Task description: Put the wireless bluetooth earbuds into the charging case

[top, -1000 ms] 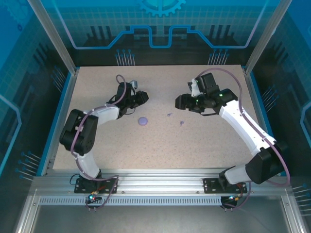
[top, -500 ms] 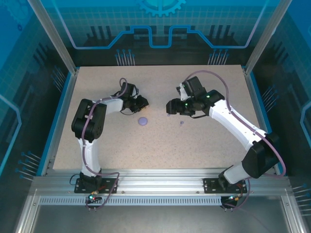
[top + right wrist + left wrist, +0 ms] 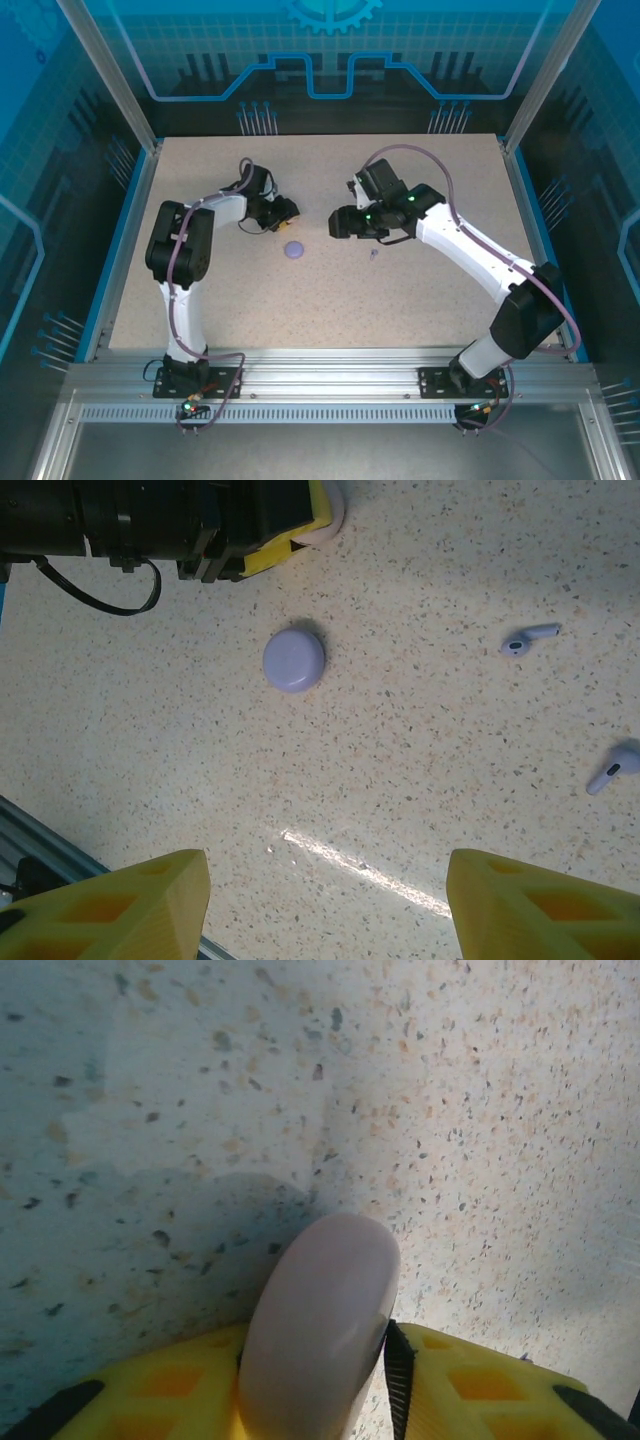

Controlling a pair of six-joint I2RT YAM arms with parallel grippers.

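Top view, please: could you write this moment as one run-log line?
left tool: around pink case, on edge | right tool: open, empty | purple case: lying flat | purple earbuds: two, loose, uncased

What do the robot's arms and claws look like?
The left arm and right arm both have white shells on the long links and black joints. A lavender cable loops along each. The left claw and right claw have black bodies and yellow fingers moulded with square recesses. A small green light glows near the right wrist.
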